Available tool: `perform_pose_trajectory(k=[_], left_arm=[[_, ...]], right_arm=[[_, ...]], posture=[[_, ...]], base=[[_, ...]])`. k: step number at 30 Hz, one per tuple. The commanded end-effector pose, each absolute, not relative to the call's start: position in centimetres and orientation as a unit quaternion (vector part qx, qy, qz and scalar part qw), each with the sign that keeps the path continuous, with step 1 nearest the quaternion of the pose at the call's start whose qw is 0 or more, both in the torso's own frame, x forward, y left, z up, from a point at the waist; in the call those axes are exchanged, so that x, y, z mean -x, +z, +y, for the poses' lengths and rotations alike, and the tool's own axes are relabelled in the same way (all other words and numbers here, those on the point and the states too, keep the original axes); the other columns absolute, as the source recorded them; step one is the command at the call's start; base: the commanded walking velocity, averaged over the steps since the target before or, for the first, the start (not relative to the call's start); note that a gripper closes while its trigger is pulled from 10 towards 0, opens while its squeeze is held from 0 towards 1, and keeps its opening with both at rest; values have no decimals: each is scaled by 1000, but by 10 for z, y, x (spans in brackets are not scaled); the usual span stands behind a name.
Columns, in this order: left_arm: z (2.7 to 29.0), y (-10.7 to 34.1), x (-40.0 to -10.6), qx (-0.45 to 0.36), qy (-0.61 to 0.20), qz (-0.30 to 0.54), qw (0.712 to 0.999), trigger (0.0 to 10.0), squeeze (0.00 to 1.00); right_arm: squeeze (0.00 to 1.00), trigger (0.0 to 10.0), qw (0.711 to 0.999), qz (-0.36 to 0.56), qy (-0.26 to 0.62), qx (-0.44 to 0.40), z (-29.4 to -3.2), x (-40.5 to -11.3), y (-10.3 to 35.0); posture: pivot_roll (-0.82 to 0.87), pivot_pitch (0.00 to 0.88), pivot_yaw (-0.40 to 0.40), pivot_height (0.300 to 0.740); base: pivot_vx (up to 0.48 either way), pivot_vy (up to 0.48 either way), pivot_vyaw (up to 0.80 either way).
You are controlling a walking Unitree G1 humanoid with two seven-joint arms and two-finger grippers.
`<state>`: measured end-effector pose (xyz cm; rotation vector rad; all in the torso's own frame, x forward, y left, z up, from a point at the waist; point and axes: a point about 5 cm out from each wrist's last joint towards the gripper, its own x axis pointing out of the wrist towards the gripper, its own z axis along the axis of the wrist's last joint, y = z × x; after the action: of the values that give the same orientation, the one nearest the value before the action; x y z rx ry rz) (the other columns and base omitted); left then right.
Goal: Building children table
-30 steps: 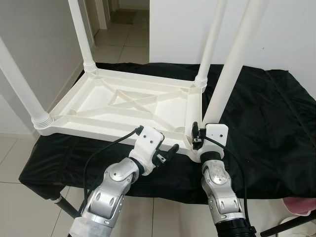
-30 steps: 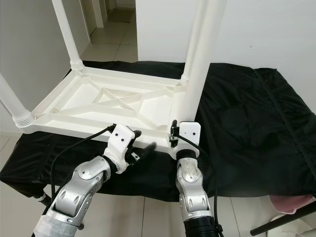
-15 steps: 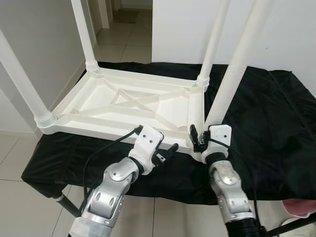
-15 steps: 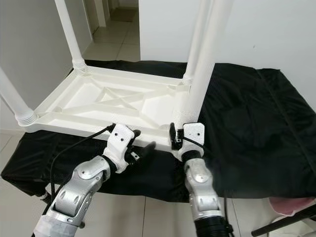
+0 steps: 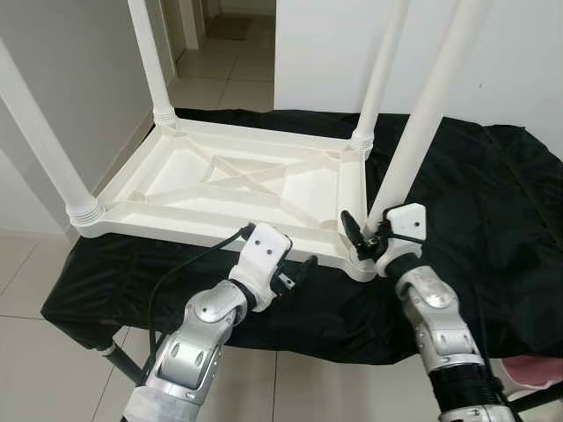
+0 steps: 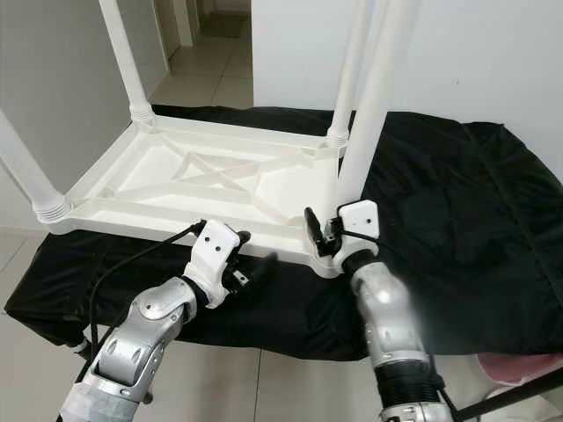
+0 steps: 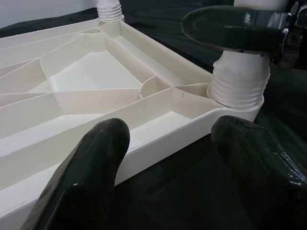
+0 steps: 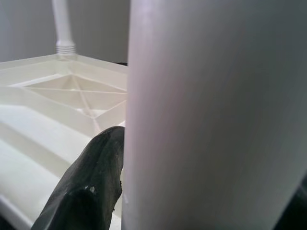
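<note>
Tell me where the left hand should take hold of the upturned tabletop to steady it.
Grip the near rim of the tabletop, just left of the leg the right hand is clamped on. Come in level from the robot's side: the rim is a thin upright wall, and the open left hand already faces it.

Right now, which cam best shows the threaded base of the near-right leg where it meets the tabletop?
Left wrist view: the ribbed collar sits in the tabletop corner socket, unobstructed. In both eye views the right tool hides most of that joint. The right wrist view shows the leg shaft, no collar.
</note>
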<state>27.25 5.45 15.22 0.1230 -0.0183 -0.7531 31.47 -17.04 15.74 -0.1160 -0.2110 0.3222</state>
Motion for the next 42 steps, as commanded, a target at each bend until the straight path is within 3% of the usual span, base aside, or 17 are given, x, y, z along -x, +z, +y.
perform_pose_trajectory(k=[1, 5, 6, 7, 8, 9, 10, 11, 12, 19, 20, 22, 23, 33, 42], left_arm=[[59, 150, -276, -61, -336, -5, 940, 10000, 0], [60, 151, -276, -62, -335, -6, 940, 10000, 0], [60, 151, -276, -63, -335, -6, 940, 10000, 0], [60, 151, -276, -63, -335, -6, 940, 10000, 0], [60, 151, -276, -64, -335, -6, 940, 10000, 0], [61, 151, -276, -65, -335, -6, 940, 10000, 0], [61, 151, -276, -64, -334, -6, 940, 10000, 0], [61, 151, -276, -65, -334, -6, 940, 10000, 0], [61, 151, -276, -65, -334, -6, 940, 10000, 0], [59, 152, -276, -63, -334, -7, 940, 10000, 0], [60, 152, -276, -62, -334, -6, 940, 10000, 0], [60, 152, -276, -62, -334, -5, 941, 10000, 0], [60, 152, -275, -62, -334, -5, 940, 10000, 0], [61, 151, -274, -63, -335, -3, 940, 10000, 0], [60, 151, -275, -65, -339, -2, 938, 10000, 0]], right_arm=[[0, 10000, 975, -104, 188, 57, -175, -317, 159], [0, 9843, 970, -85, 217, 70, -185, -318, 156], [0, 7804, 969, -80, 223, 73, -187, -317, 154], [0, 7804, 969, -80, 223, 73, -187, -317, 154], [0, 4667, 967, -74, 230, 78, -192, -317, 152], [0, 4667, 966, -70, 234, 81, -195, -316, 151], [0, 2941, 965, -66, 240, 85, -197, -315, 149], [0, 1882, 964, -62, 242, 90, -201, -315, 148], [0, 0, 963, -58, 246, 91, -201, -315, 147], [0, 39, 962, -48, 253, 90, -205, -314, 141], [0, 7843, 965, -41, 246, 87, -207, -314, 139], [0, 7843, 966, -36, 240, 85, -208, -314, 137], [0, 10000, 968, -33, 236, 78, -210, -314, 135], [0, 10000, 976, -11, 216, 14, -206, -312, 123], [0, 10000, 979, -3, 201, 13, -197, -316, 124]], posture=[[-2, 18, 20, 740], [-2, 18, 20, 740], [1, 18, 24, 740], [1, 18, 24, 740], [0, 19, 24, 740], [0, 19, 24, 740], [-1, 20, 25, 740], [-1, 20, 25, 740], [-2, 21, 27, 740], [-2, 25, 28, 740], [0, 30, 30, 740], [0, 30, 30, 740], [0, 32, 30, 740], [-1, 36, 42, 740], [-2, 39, 45, 740]], base=[[0, 0, 0], [0, 0, 0], [0, 0, 0], [0, 0, 0], [0, 0, 0], [0, 0, 0], [0, 0, 0], [0, 0, 0], [0, 0, 0], [0, 0, 0], [0, 0, 0], [0, 0, 0], [0, 0, 0], [0, 0, 0], [0, 0, 0]])
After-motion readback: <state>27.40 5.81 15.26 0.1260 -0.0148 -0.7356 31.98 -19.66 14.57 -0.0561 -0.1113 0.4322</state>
